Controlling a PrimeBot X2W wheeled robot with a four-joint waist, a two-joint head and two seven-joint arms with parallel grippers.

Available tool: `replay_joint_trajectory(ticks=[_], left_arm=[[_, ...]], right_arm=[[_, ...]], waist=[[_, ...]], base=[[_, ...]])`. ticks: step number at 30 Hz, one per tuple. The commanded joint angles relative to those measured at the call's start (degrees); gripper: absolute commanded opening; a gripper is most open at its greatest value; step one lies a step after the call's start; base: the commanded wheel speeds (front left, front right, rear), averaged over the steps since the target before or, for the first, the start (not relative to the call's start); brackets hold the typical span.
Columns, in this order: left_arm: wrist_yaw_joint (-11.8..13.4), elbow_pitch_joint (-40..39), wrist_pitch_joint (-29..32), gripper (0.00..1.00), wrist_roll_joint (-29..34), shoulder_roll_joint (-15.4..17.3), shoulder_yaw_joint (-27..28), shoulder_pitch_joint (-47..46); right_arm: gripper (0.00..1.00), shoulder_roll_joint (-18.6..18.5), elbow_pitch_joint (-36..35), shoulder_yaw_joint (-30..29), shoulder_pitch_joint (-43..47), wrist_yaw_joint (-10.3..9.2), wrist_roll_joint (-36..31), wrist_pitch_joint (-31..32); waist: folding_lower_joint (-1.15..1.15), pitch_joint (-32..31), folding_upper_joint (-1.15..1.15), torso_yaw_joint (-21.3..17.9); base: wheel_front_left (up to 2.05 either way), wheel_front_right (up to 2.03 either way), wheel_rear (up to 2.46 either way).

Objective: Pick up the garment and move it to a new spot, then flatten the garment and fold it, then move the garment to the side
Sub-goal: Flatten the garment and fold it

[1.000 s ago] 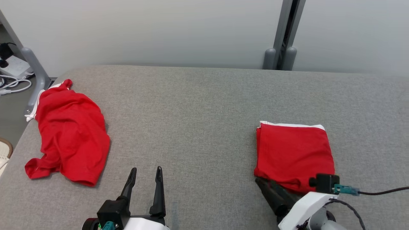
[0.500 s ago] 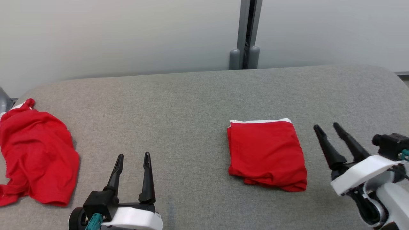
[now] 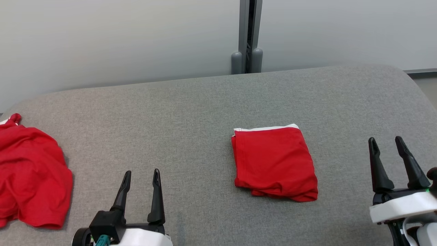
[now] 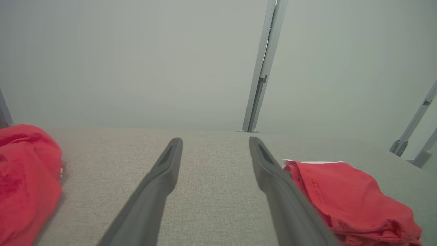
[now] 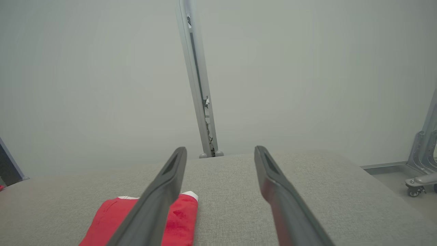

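Red folded garment (image 3: 274, 162) lies right of centre on the bench (image 3: 191, 112), crumpled garment (image 3: 30, 177) at its left edge; left gripper (image 3: 141, 172) and right gripper (image 3: 385, 139) hover empty, jaws spread

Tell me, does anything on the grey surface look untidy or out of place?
The crumpled red garment at the left edge lies bunched, unlike the folded red garment right of the middle. Nothing else stands out.

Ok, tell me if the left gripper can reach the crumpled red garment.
Probably yes: the left gripper stands open, with just grey fabric tabletop between it and the crumpled red garment at its left.
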Motion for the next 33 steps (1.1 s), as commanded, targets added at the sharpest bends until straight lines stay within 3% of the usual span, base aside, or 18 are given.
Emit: replay_joint_trajectory(ticks=[1,7,33], left_arm=[[-0.4,0.1,-0.2,1.00,0.2,0.3,0.1,0.3],[-0.2,0.1,-0.2,1.00,0.7,0.2,-0.4,1.1],[0.2,0.0,-0.2,1.00,0.9,0.2,-1.1,0.8]], right_arm=[[1.00,0.0,-0.5,-0.3,0.5,0.00,-0.6,-0.1],[1.00,2.2,-2.0,-1.7,2.4,0.00,-3.1,-0.1],[1.00,2.8,-1.7,-2.4,2.4,0.00,-3.9,-0.1]], waist=[[0.00,-0.1,0.00,0.0],[0.00,-0.3,0.00,0.4],[0.00,0.0,0.00,2.0]], base=[[0.00,0.00,0.00],[0.00,0.00,0.00],[0.00,0.00,0.00]])
